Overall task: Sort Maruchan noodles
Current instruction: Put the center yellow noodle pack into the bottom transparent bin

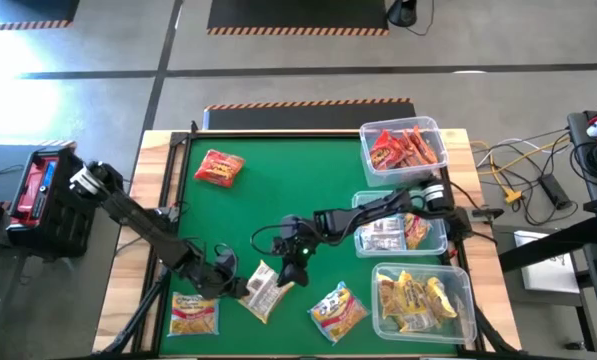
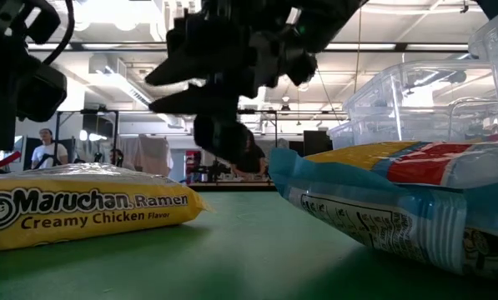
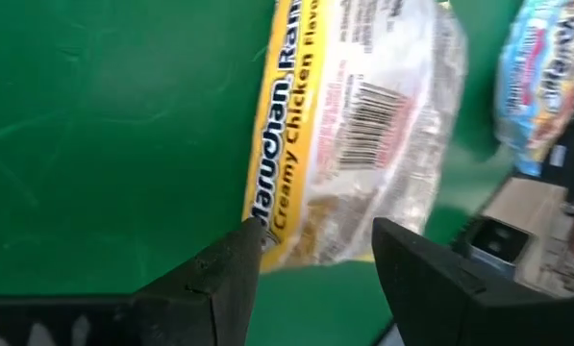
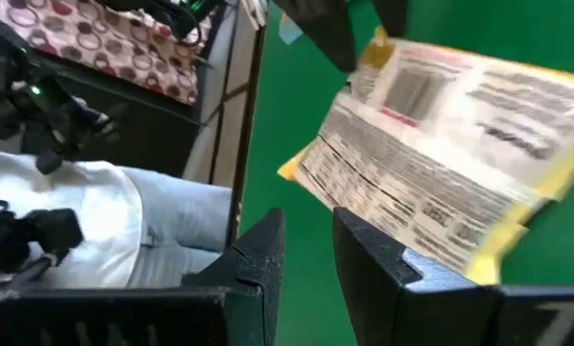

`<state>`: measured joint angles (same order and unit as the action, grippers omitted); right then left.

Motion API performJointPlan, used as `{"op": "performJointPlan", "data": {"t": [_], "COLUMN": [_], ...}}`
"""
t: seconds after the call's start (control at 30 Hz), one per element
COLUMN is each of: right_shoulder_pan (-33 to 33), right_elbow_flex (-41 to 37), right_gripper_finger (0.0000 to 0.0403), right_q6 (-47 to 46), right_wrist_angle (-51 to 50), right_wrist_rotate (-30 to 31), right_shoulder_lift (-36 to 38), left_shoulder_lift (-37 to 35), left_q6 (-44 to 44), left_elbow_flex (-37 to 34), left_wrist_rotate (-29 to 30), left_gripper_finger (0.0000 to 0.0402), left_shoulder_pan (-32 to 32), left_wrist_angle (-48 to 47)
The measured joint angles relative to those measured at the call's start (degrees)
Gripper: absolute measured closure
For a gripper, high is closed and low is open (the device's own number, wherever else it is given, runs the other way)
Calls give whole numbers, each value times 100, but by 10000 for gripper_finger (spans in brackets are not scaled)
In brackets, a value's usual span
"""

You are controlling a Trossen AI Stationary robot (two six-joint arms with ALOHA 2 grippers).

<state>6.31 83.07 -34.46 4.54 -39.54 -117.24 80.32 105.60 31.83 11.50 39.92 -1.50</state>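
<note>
Maruchan noodles packet (image 1: 264,290), yellow-edged, crinkly, barcode side up

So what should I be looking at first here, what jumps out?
Probably the two dark arms meeting over one yellow noodle packet lying printed-back up near the front edge of the green table, the left gripper on one side and the right gripper on the other. Then the three clear bins along the right edge, the far bin full of red packets.
</note>
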Motion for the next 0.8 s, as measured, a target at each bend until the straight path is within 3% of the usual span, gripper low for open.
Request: {"op": "performJointPlan", "data": {"t": [0.37, 0.57, 0.8], "right_shoulder_pan": [71, 71, 98], "right_elbow_flex": [72, 81, 81], "right_gripper_finger": [321, 321, 321], "right_q6": [-343, -610, -431], "right_wrist_angle": [77, -134, -1492], "right_wrist_rotate": [-348, -814, -1002], "right_shoulder_lift": [-246, -172, 80], "left_shoulder_lift": [1342, 1483, 1413], "left_q6": [-429, -1021, -1666], "left_elbow_flex": [124, 117, 106], "left_wrist_rotate": [105, 111, 126], "left_gripper_finger": [219, 222, 230], "left_shoulder_pan": [-565, -1147, -1402], "left_wrist_angle": [1868, 2129, 2153]}}
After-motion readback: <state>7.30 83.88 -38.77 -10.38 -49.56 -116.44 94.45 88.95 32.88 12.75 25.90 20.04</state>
